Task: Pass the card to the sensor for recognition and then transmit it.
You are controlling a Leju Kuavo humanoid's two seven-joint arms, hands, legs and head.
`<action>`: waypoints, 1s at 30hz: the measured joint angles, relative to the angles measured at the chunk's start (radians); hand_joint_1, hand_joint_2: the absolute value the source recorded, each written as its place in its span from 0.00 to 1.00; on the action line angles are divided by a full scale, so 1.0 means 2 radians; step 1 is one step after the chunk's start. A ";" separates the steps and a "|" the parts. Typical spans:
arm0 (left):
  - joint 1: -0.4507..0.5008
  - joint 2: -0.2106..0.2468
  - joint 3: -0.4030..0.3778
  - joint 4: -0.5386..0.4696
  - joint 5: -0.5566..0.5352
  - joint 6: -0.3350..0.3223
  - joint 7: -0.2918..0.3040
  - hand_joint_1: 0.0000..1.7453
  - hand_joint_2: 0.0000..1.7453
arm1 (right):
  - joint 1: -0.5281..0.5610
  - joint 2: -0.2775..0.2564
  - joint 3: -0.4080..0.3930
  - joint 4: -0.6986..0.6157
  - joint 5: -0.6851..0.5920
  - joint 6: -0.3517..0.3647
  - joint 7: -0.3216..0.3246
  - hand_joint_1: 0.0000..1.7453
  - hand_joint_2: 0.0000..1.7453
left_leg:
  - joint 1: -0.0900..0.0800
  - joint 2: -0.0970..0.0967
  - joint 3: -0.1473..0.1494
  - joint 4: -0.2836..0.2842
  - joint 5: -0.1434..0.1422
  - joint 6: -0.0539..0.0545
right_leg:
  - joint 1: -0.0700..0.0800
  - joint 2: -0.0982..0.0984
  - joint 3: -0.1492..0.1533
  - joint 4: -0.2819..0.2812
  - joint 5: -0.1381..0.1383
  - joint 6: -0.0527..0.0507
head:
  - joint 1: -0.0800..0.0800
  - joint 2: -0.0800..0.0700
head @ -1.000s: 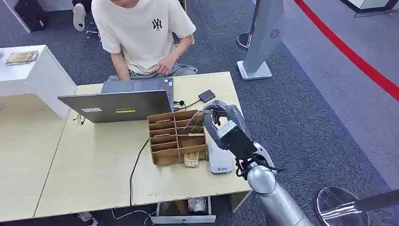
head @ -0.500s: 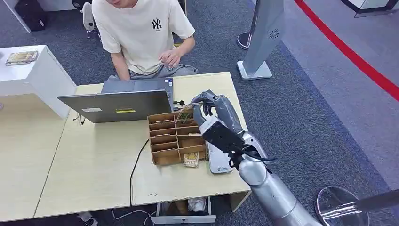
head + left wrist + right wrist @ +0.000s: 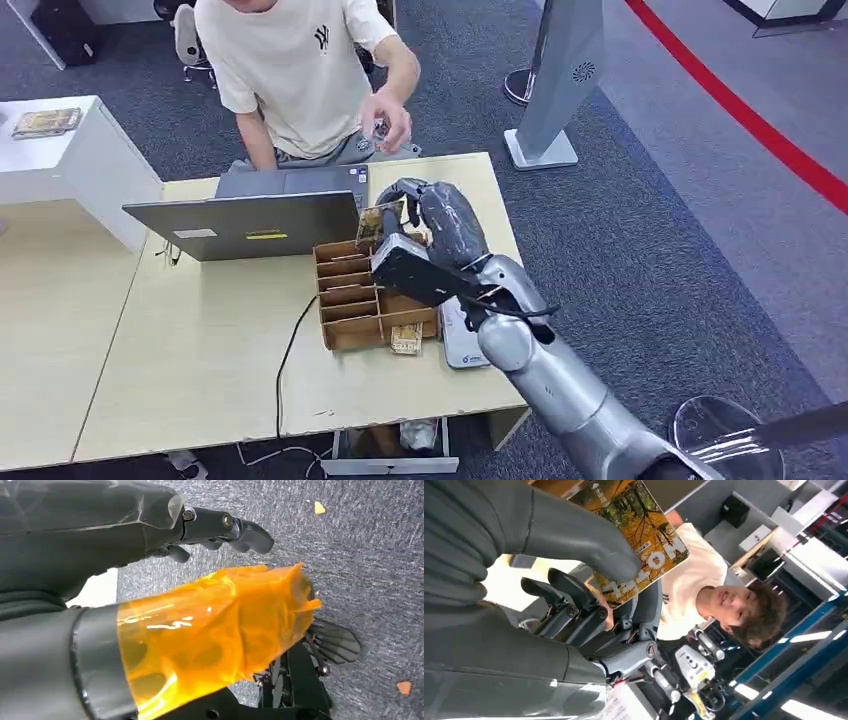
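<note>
One card (image 3: 639, 535) sits pinched in the right robot hand (image 3: 425, 225) — its autumn print legible from the wrist view.

On the pale wooden counter (image 3: 200, 370), the open grey laptop (image 3: 250, 222) stands behind the brown compartmented cardboard organiser (image 3: 370, 300); a white flat sensor device (image 3: 462, 340) lies just right of it.

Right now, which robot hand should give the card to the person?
The right hand, probably. It already holds the card between thumb and fingers, raised over the wooden organizer, near the person's hand reaching over the table. The left hand hangs over the carpet, holding nothing.
</note>
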 joint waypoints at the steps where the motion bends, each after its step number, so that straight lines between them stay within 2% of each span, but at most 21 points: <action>1: 0.000 0.000 -0.001 0.001 -0.001 0.000 0.001 0.00 0.00 | -0.005 0.001 0.001 0.006 0.005 -0.002 0.001 1.00 1.00 | 0.000 0.000 0.000 0.000 0.000 0.000 | 0.000 0.000 0.000 0.000 0.000 0.000 | 0.000 0.000; 15: 0.000 0.005 -0.019 0.001 -0.019 -0.006 0.010 0.00 0.00 | -0.064 0.022 0.015 0.085 0.095 -0.028 0.022 1.00 1.00 | 0.000 0.000 0.000 0.000 0.000 0.000 | 0.000 0.000 0.000 0.000 0.000 0.000 | 0.000 0.000; 30: -0.001 0.006 -0.025 0.001 -0.027 -0.008 0.015 0.00 0.00 | -0.083 0.035 0.027 0.136 0.176 -0.065 0.032 1.00 1.00 | 0.000 0.000 0.000 0.000 0.000 0.000 | 0.000 0.000 0.000 0.000 0.000 0.000 | 0.000 0.000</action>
